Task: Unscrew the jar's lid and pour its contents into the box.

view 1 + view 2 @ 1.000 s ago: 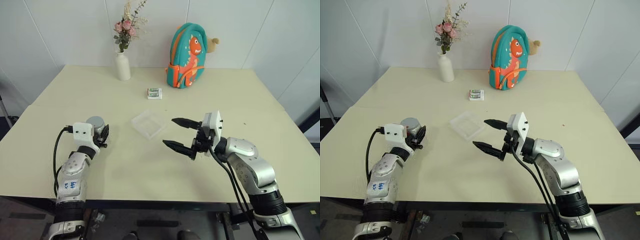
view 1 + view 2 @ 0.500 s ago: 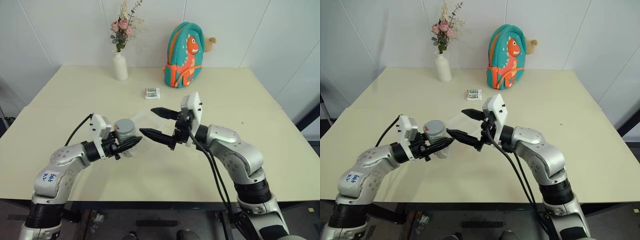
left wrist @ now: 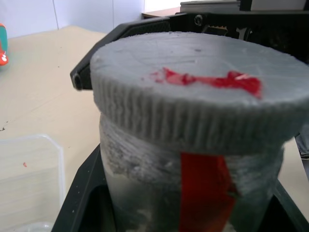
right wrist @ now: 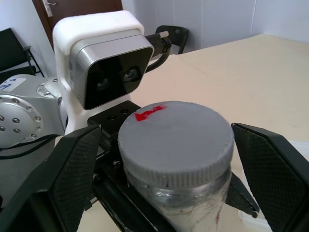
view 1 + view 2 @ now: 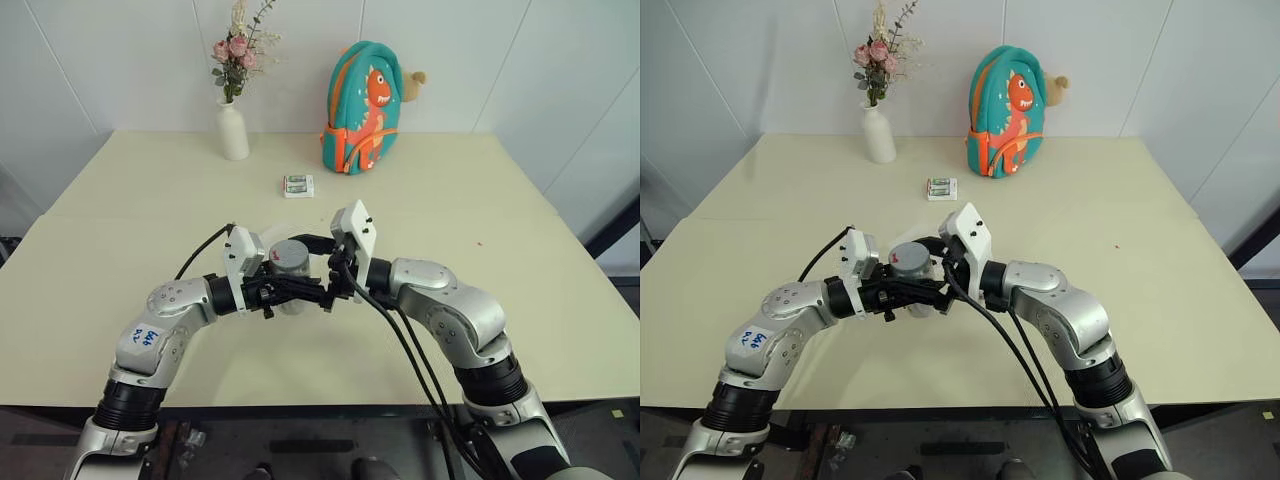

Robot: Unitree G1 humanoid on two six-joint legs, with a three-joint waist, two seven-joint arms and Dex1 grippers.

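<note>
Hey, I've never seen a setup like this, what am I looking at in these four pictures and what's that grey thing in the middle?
It's a humanoid robot with two arms. Two pictures look down from its head; the other two come from cameras on its wrists. The left tool is shut on a small clear jar with a grey screw lid. The right tool stands open with one finger on either side of the lid. On the table are a clear plastic box, a white vase of flowers, a dinosaur backpack and a small packet.

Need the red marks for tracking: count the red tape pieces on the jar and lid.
2: one on the lid top, one strip down the jar side. Its far side is hidden.
</note>
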